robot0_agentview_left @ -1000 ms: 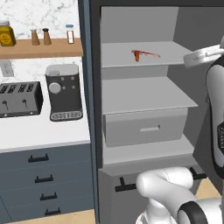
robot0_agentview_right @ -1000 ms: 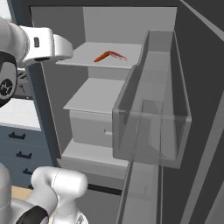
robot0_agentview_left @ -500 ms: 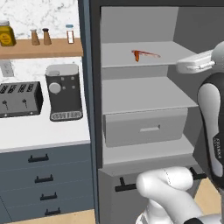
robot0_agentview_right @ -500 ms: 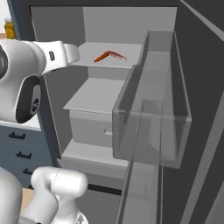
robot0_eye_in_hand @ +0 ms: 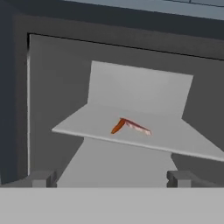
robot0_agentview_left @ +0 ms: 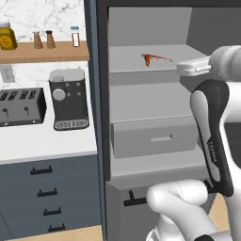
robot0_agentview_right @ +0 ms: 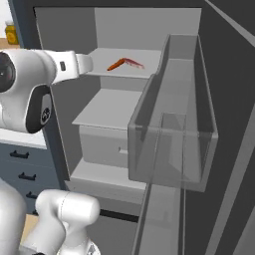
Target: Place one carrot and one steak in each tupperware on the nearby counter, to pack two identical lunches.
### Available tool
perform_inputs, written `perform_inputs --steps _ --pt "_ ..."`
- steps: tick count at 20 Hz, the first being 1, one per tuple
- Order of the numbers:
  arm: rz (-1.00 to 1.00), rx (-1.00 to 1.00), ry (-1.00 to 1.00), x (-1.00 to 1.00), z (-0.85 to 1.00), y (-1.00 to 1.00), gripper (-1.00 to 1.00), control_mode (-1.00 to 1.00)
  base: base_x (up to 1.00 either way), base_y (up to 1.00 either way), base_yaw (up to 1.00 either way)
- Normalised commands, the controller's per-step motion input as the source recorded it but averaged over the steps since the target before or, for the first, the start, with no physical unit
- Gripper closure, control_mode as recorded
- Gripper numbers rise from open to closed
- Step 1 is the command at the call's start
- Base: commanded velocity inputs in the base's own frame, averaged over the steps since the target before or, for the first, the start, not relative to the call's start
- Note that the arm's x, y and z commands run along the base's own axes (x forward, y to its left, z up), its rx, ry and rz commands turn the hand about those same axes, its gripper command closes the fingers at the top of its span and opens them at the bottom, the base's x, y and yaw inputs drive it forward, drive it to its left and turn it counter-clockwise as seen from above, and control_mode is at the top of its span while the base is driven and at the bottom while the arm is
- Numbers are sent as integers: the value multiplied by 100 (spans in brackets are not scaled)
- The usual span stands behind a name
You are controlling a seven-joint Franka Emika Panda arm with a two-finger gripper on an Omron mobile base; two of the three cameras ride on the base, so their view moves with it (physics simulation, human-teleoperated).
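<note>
With the pincer (robot0_eye_in_hand: 111,178) spread wide and empty short of the fridge, I would drive straight in to the upper shelf (robot0_eye_in_hand: 87,124), over the carrot (robot0_eye_in_hand: 117,126) touching the steak (robot0_eye_in_hand: 138,127), closing on the carrot alone.

Can tell the carrot (robot0_eye_in_hand: 117,127) from the steak (robot0_eye_in_hand: 138,127) where they meet on the shelf (robot0_eye_in_hand: 175,135), small as they are. Toaster (robot0_agentview_left: 19,107) is chopped by the left edge, and the arm (robot0_agentview_left: 214,136) covers the fridge's right side.
</note>
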Motion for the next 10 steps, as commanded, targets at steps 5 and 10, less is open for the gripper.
perform_inputs --steps 5,10 --pt "-5 10 8 48 -51 -15 -100 -100 0 0 0" --pt "-3 1 0 33 -3 7 -100 -100 0 0 0"
